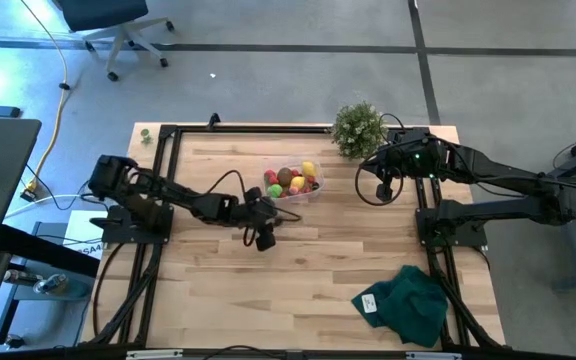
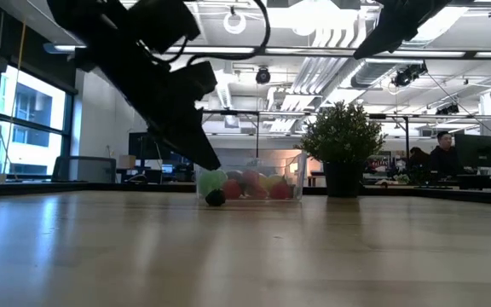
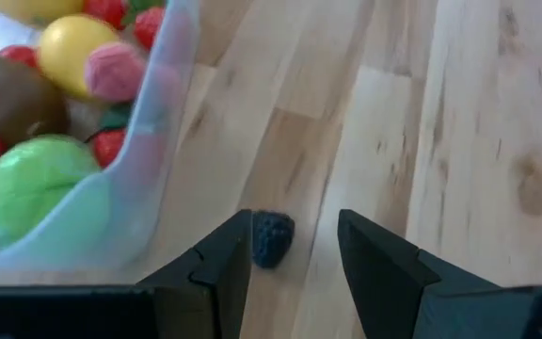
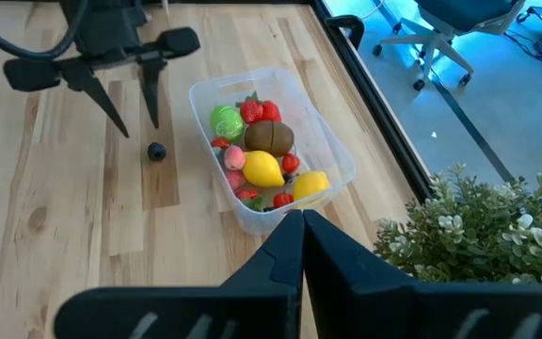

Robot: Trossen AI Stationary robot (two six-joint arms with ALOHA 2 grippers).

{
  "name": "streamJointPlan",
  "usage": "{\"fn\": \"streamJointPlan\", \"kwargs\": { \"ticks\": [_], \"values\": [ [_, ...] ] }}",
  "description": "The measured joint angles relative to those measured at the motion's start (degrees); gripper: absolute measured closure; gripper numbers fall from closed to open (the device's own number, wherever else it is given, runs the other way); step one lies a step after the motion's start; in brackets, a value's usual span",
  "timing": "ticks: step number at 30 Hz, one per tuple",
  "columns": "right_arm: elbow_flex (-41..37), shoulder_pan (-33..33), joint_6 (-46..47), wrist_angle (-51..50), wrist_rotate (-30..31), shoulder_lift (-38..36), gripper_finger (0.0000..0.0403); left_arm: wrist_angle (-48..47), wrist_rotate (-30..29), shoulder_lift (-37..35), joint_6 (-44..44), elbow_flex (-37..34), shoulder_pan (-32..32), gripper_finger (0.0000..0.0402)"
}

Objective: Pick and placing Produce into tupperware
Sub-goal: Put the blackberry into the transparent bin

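We line up on the last dark berry (image 3: 272, 239).
Left gripper (image 3: 294, 247) stands apart around it beside the tupperware (image 3: 153, 141); we should descend straight, then close gently.

Left arm reached in from its side toward mid-desk, wrist angled down. Left pincer (image 3: 294, 247) hung low with its fingers (image 3: 229, 259) parted. Right arm was folded back at the far right edge, right pincer (image 4: 301, 235) raised, fingers pressed together.
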Motion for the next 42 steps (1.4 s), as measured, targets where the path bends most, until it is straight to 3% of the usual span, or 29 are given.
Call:
{"fn": "streamJointPlan", "kwargs": {
  "ticks": [6, 17, 29, 42],
  "values": [
    [0.00, 0.00, 0.00, 0.02, 0.00, -0.02, 0.0402, 4.23, 5.51, 3.49, 2.10, 0.00, 2.55, 0.0254],
    [0.00, 0.02, 0.01, 0.01, -0.02, -0.02, 0.0402, 7.11, 5.10, 4.35, 4.74, 0.02, 2.91, 0.0252],
    [0.00, 0.02, 0.00, 0.02, -0.02, 0.00, 0.0402, 7.11, 4.53, 5.44, 8.58, 0.06, 3.15, 0.0156],
    [0.00, 0.02, 0.00, 0.02, -0.01, 0.00, 0.0402, 10.42, 3.44, 9.80, 9.23, 0.09, 3.13, 0.0164]
  ]
}}
